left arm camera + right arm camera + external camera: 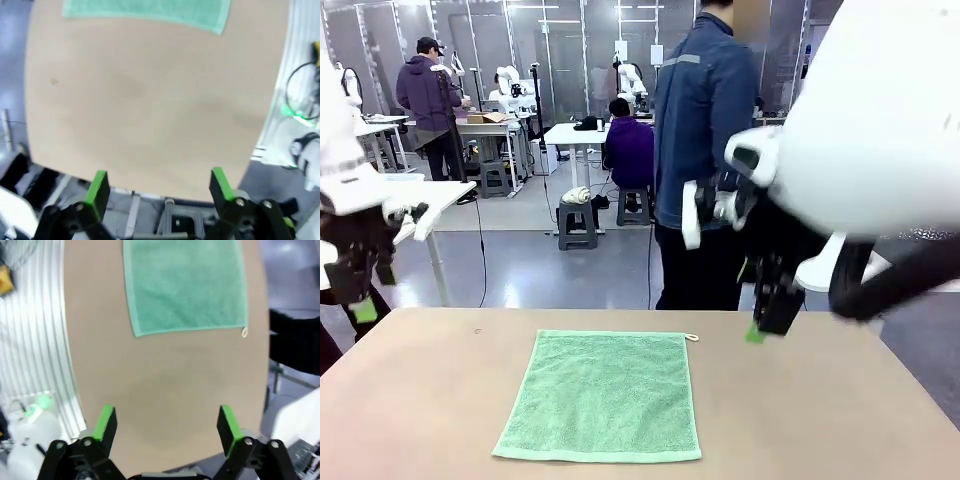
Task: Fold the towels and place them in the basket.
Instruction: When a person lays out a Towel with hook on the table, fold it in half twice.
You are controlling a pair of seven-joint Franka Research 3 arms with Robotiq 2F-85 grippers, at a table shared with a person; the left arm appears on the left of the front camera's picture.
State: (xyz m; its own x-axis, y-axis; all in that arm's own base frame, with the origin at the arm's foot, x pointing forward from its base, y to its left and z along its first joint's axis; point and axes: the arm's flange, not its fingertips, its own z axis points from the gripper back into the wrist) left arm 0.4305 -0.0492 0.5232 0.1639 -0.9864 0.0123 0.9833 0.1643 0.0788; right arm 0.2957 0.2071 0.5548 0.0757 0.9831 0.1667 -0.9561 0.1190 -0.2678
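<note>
Jaws on both arms stand wide apart and hold nothing: the left arm [345, 180] hangs off the table's [420, 400] left side, the right arm [890, 110] over its far right edge. A green towel [600, 395] lies flat and unfolded in the middle. To fold it well, I judge each arm should pinch one corner of the same edge, lift together, and lay that edge square on the opposite one. Bare table on either side gives room to come in low. The towel's far edge lies close to the table's far edge, and a person [705, 150] stands just past the far edge, so lifts should be short.
</note>
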